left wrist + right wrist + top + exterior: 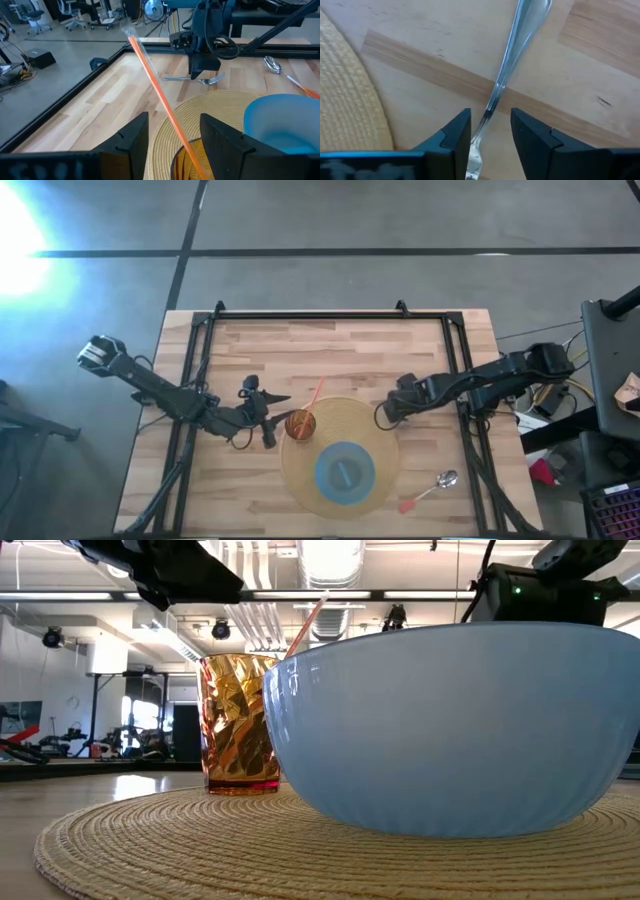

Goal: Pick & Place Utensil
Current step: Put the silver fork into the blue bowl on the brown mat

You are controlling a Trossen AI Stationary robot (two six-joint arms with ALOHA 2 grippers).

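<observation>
Wooden table [600, 60]; slim silver fork [507, 75] between open right end effector [491, 130] fingers.

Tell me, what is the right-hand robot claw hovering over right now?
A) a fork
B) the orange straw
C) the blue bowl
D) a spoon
A: the right gripper has its open fingers on either side of a metal fork lying on the wooden table.

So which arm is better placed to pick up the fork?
Right. The right gripper has its open jaws straddling the fork on the table; the left gripper is over the cup.
</observation>
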